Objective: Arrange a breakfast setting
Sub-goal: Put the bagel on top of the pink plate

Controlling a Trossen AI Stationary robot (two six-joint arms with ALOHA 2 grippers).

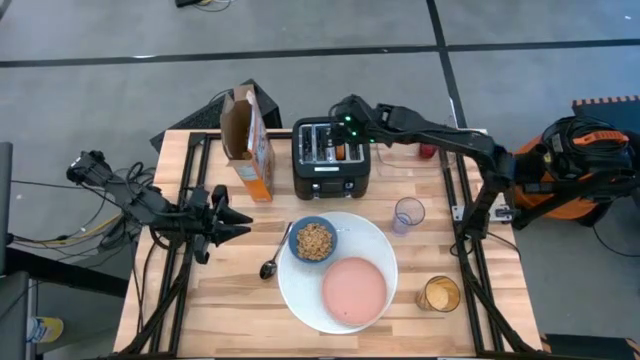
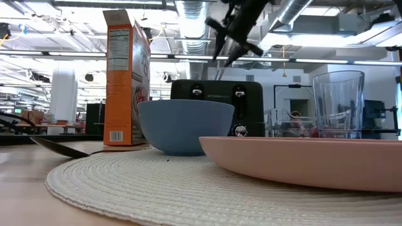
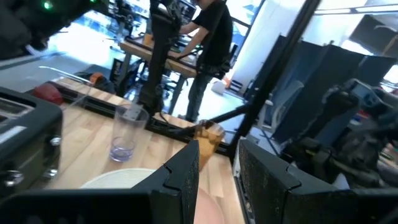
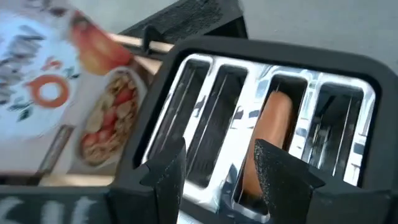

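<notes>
White placemat [image 1: 300, 290] at centre: blue bowl [image 1: 313, 240] at 11 o'clock, pink saucer [image 1: 354, 291] at 4. Spoon [image 1: 272, 256] at 9, tumbler [image 1: 408, 213] at 2, cereal box [image 1: 248, 143] upright at 11.

Robotics lab: exposed ceiling ducts [image 2: 188, 16], workbenches [image 3: 168, 53]

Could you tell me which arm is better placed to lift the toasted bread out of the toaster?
The right. Its gripper hangs open directly over the toaster, with the toasted bread in a slot just below its fingers. The left gripper sits high beside the cereal box, farther away.
</notes>
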